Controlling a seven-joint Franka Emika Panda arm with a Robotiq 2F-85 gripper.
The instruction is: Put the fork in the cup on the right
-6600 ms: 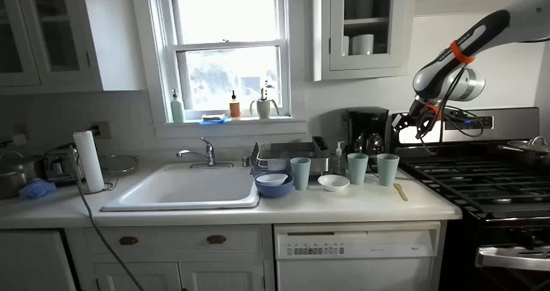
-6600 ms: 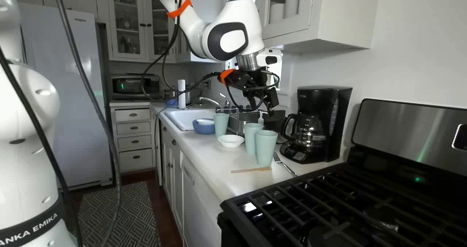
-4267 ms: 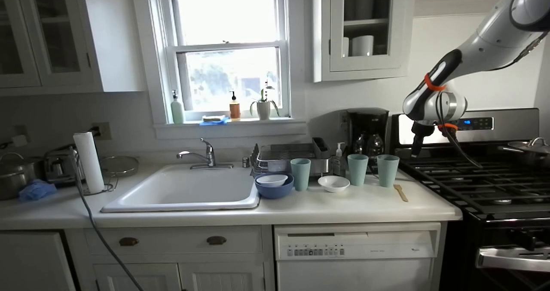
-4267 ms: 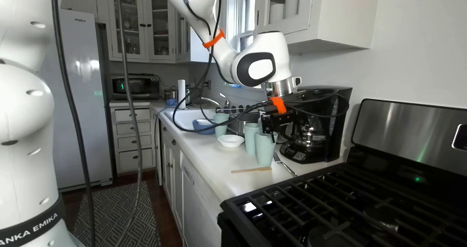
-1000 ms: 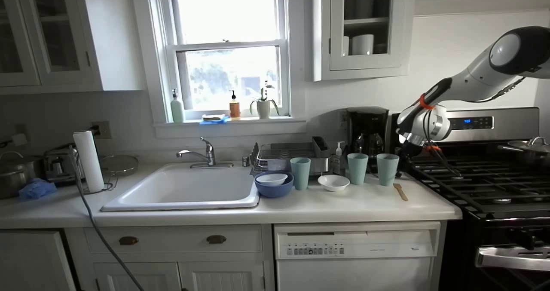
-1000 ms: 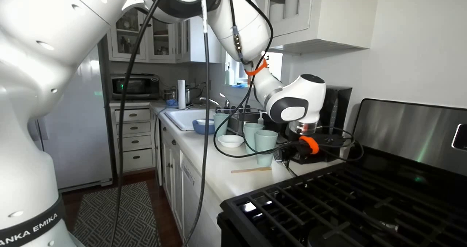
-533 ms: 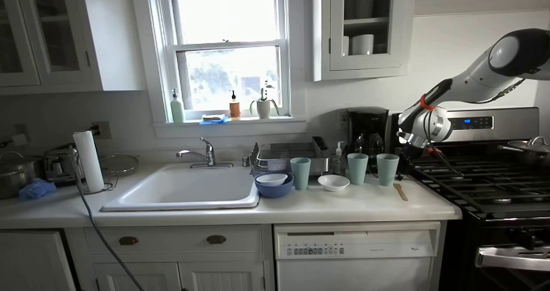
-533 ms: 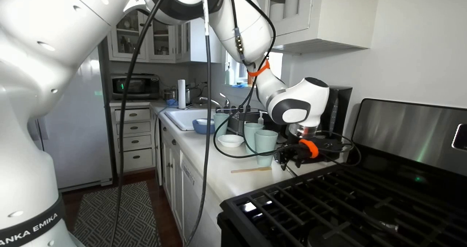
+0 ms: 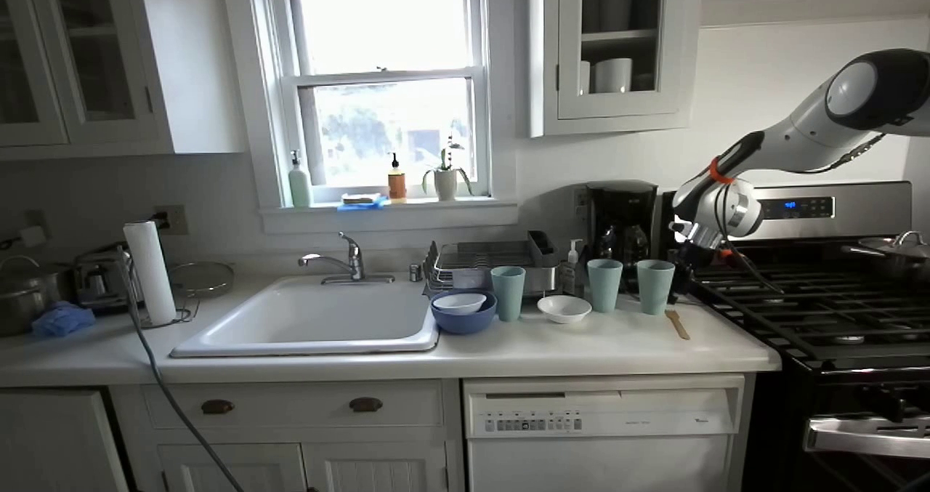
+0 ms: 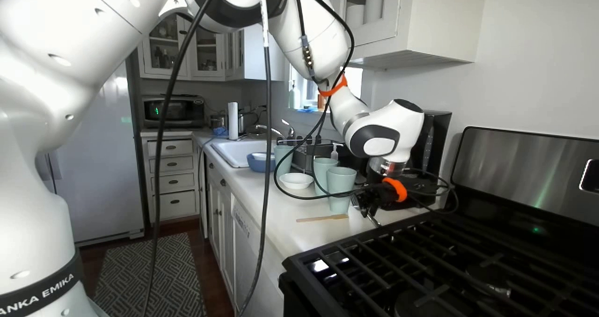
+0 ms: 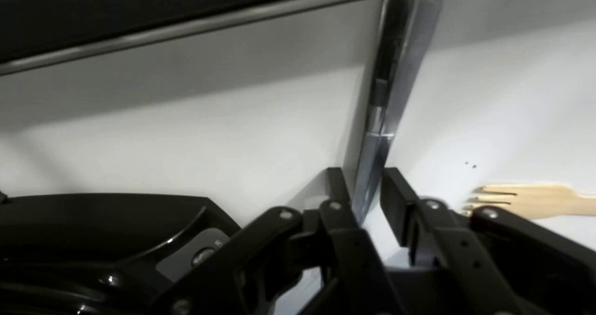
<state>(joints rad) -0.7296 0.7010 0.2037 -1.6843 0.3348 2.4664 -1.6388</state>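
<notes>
The metal fork (image 11: 396, 68) lies on the counter, its handle stretching toward the stove edge in the wrist view. My gripper (image 11: 365, 187) is down at it, with a finger on either side of the shaft. The jaws stand fairly narrow; white counter shows between the shaft and the right finger (image 11: 396, 194), while the shaft runs close to the left one. The tines are hidden behind the gripper. In both exterior views the teal cup on the right (image 9: 655, 288) stands upright beside my gripper (image 10: 366, 208); part of the fork (image 10: 373, 220) shows below the fingers.
A wooden fork (image 10: 323, 218) lies in front of the cup. The coffee maker (image 11: 116, 231) is close beside the gripper, and the stove's edge (image 11: 209, 24) borders the counter. Two more teal cups (image 9: 604, 285) and a white bowl (image 9: 564, 309) stand further along.
Over several seconds the arm has come down from above the counter to the fork. In the last half second the fingers have drawn closer together, while the arm has hardly moved.
</notes>
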